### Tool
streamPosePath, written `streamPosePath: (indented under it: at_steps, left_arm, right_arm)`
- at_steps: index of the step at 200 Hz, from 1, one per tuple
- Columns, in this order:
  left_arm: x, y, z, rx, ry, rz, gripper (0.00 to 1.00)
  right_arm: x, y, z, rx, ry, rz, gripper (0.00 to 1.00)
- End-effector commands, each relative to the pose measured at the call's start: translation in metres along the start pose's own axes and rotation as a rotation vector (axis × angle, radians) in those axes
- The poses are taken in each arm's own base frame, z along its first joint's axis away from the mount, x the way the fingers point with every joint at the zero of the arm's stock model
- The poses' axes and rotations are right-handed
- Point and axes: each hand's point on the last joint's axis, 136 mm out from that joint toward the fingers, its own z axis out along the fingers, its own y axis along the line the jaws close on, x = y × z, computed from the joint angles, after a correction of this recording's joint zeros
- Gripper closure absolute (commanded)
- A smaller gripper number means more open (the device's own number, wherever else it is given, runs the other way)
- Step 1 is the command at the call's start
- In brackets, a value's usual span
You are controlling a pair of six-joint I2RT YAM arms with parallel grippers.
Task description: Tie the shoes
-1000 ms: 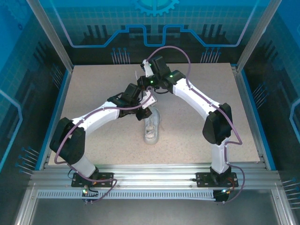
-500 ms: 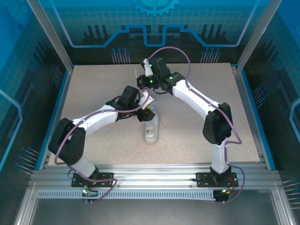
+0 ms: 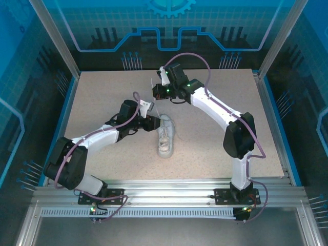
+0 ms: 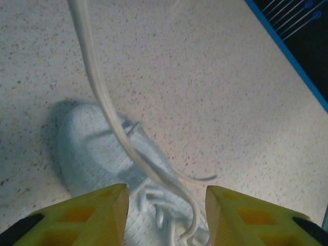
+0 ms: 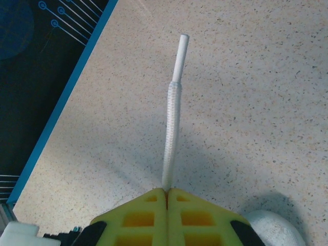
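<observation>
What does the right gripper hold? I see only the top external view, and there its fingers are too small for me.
Observer: In the right wrist view the right gripper is shut on a white lace; its stiff tip sticks out beyond the jaws.
Operator: Is the left gripper closed too?
Observer: No. In the left wrist view its yellow fingers stand apart, nothing pinched.
Operator: Is any lace lifted?
Observer: Yes. One strand rises from the sneaker out of that picture's top.

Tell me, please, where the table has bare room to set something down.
The table's right side, between the right arm and the blue edge, and the far-left corner are bare. Crowded centre: sneaker, lace, left end effector, right end effector.
</observation>
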Motion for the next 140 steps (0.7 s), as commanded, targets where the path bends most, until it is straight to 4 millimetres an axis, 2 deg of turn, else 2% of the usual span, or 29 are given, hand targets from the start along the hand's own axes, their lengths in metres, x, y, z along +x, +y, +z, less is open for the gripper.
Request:
streamPosePath:
  at_steps: [1, 34, 61, 84, 140]
  left_arm:
    - [-0.011, -0.001, 0.007, 0.029, -0.062, -0.051, 0.56]
    - [-0.011, 0.005, 0.020, 0.039, -0.054, -0.084, 0.55]
    - [-0.003, 0.012, 0.026, 0.020, -0.027, -0.132, 0.55]
    - [0.006, 0.014, 0.023, -0.001, -0.017, -0.160, 0.51]
    - [0.023, 0.002, 0.014, -0.019, 0.041, -0.233, 0.42]
  right_arm:
    - [-0.005, 0.007, -0.018, -0.025, -0.018, 0.006, 1.00]
    - [-0.002, 0.006, -0.022, -0.024, -0.019, 0.006, 1.00]
    - [0.000, 0.002, -0.023, -0.004, -0.013, 0.003, 1.00]
    - [0.004, -0.006, -0.022, 0.040, -0.002, -0.012, 1.00]
    - [0.009, -0.016, -0.022, 0.132, 0.014, -0.044, 1.00]
